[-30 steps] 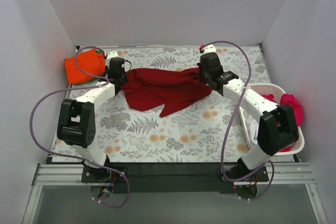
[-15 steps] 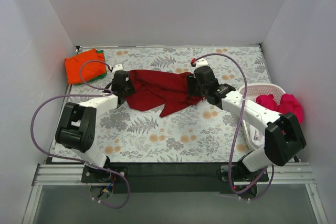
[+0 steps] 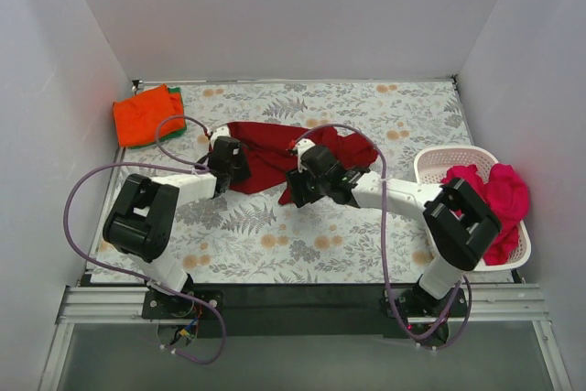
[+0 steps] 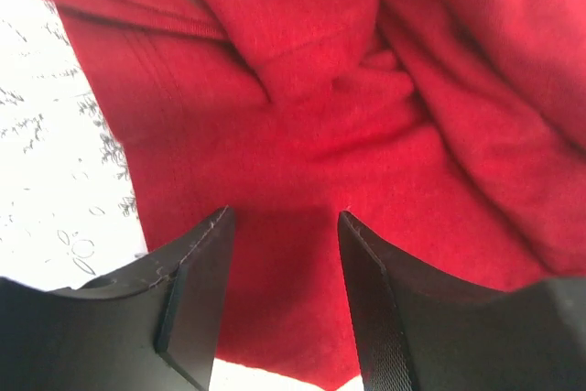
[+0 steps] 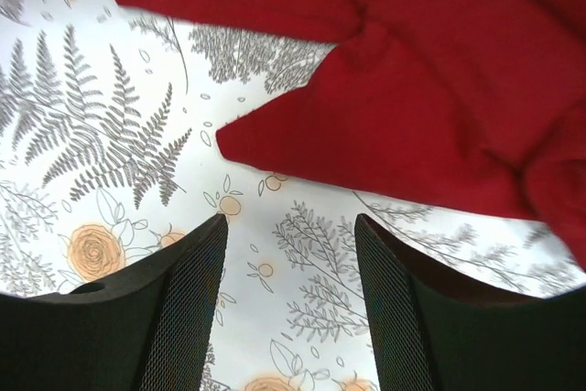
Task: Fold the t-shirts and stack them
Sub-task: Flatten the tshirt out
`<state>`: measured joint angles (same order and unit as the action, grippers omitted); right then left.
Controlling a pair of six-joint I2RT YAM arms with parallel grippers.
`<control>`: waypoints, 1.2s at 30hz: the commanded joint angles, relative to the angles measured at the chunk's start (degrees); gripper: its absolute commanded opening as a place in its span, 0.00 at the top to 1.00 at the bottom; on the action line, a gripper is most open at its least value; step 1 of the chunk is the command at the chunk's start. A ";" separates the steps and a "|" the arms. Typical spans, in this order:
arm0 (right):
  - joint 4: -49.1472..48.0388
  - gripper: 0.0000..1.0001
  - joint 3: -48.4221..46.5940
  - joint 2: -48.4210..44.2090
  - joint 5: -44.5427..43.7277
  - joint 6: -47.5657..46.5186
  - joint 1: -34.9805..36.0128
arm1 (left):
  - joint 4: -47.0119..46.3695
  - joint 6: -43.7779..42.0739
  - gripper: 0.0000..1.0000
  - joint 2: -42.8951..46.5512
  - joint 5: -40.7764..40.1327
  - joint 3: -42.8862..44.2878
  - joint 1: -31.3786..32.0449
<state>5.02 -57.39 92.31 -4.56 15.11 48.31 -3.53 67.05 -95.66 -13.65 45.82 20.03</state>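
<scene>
worktop [image 3: 265,249]: fern-and-flower print, plain white walls on three sides
crimson t-shirt [image 3: 275,155]: crumpled and unfolded at mid-worktop, between the two arms, one pointed corner toward the near edge
left end effector [image 4: 284,217]: I see it over the left part of the crimson t-shirt; fingers partly apart, cloth beneath them, nothing pinched that I can make out
right end effector [image 5: 289,222]: low over bare print, just beside that pointed corner; fingers well apart, holding nothing
orange t-shirt [image 3: 142,118]: folded in the far-left corner, lying on a green t-shirt [image 3: 175,95] with only a strip of green showing
basket [image 3: 439,157]: white, at the right edge of the worktop
pink t-shirt [image 3: 505,191]: bunched in the basket, spilling over its right rim
</scene>
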 commanded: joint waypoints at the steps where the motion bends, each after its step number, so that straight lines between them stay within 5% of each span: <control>1: -3.17 0.47 -4.04 4.70 2.88 0.71 0.81 | 0.27 1.94 0.53 -0.76 -1.12 -1.43 0.62; 9: -3.52 0.46 -8.35 13.15 2.98 0.53 0.82 | 1.60 3.53 0.59 -0.14 -0.94 -4.95 2.29; 16: -3.70 0.49 -9.15 16.32 1.48 0.53 0.82 | 1.86 3.71 0.74 -1.99 -0.68 -4.87 2.29; 20: -3.61 0.79 -7.66 16.06 -1.15 0.27 0.82 | 2.12 3.44 1.00 -2.78 -1.03 -4.25 2.29; 23: -1.77 0.99 -7.39 14.83 -4.22 -0.61 0.82 | 2.91 3.00 1.00 -2.87 -1.91 -3.46 2.29; 32: 8.50 0.99 -4.49 -0.35 -23.01 -2.02 0.20 | 7.92 1.60 1.00 7.93 4.16 -0.39 2.38; 36: 11.15 0.99 -2.39 -6.17 -25.85 -1.58 -3.04 | 8.88 -0.33 1.00 3.65 1.79 4.00 1.42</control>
<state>12.67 -61.08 91.07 -23.16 13.63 47.81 2.66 68.82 -91.11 -11.70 45.15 22.15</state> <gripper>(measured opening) 0.021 0.015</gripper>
